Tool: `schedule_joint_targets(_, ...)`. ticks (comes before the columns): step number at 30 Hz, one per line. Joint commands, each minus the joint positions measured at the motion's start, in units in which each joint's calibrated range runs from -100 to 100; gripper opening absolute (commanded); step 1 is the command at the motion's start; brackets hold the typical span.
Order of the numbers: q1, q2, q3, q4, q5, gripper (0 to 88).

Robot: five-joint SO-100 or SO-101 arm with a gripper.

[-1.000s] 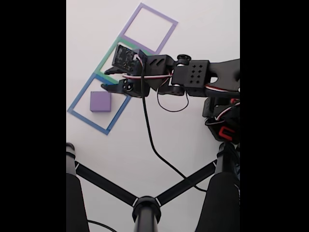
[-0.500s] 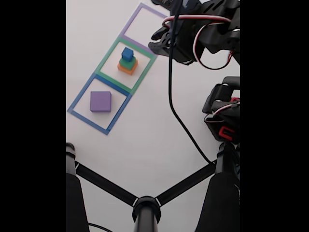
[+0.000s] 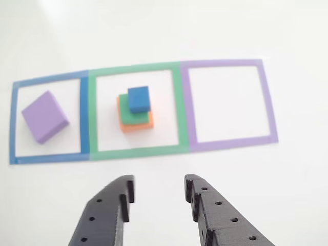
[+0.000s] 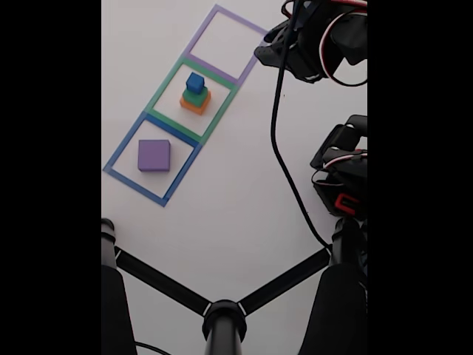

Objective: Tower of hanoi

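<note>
Gripper [image 3: 158,190] pulled back right of the squares, jaws apart, empty; blue block [image 3: 138,98] tops green-orange stack, purple block [image 3: 44,116] left.

Around the stack [image 3: 135,111] of orange, green and blue blocks in the middle tape square, bare desk [image 3: 154,169] lies on every side. The purple block [image 3: 44,116] sits well apart from the stack, in the neighbouring blue square, leaving a clear lane between them. The purple square [image 3: 228,102] on the stack's other side holds nothing. The end effector [image 3: 158,190] hangs spread apart, near the stack, with open desk between.
</note>
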Motion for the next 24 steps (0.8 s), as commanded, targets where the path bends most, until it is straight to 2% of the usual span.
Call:
schedule_joint_targets(1,1.08,-3.36,8.56,-7.58,0.00,16.7)
schedule_joint_targets(10,0.77,-10.09,34.64,-30.48,0.00,25.2)
schedule_joint_targets(19,0.32,-10.97,63.35,-68.77,0.00,28.0)
schedule_joint_targets(24,-0.14,-6.96,72.53,-83.90,0.00,28.2)
